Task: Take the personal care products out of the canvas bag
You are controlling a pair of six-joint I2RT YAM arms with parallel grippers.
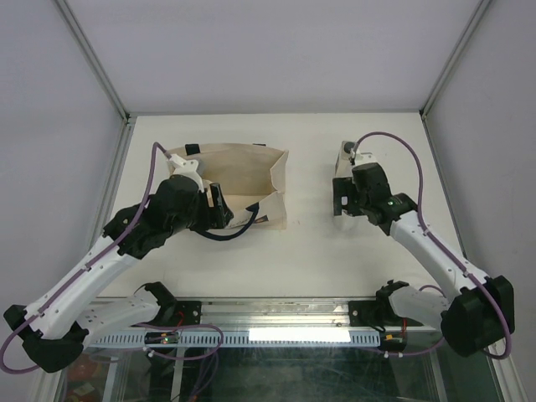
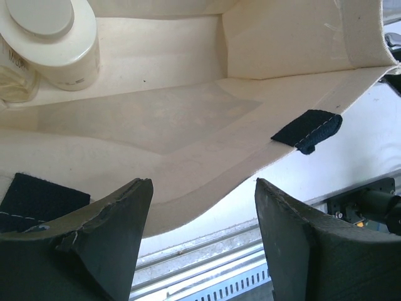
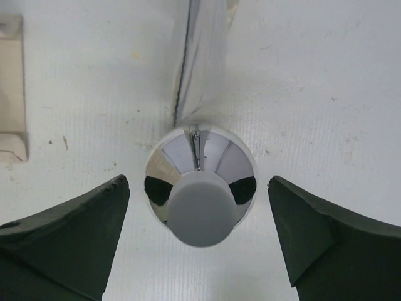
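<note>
Right of the canvas bag [image 2: 188, 119], your right gripper [image 3: 199, 188] straddles the upright silver-topped bottle [image 3: 202, 216] on the table [image 1: 318, 251], jaws spread, not touching it. Your left gripper [image 2: 203, 185] is spread at the bag rim; cream bottle [image 2: 59, 37] inside.

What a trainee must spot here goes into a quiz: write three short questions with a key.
1. True or false: the right gripper is clamped on the silver-topped bottle.
2. Where is the cream bottle? A) on the bare table B) inside the canvas bag C) in the right gripper
3. Which gripper is at the bag's mouth?

Key: 1 false, its fingers stand clear on both sides of the bottle. 2 B. 3 the left gripper, open.
</note>
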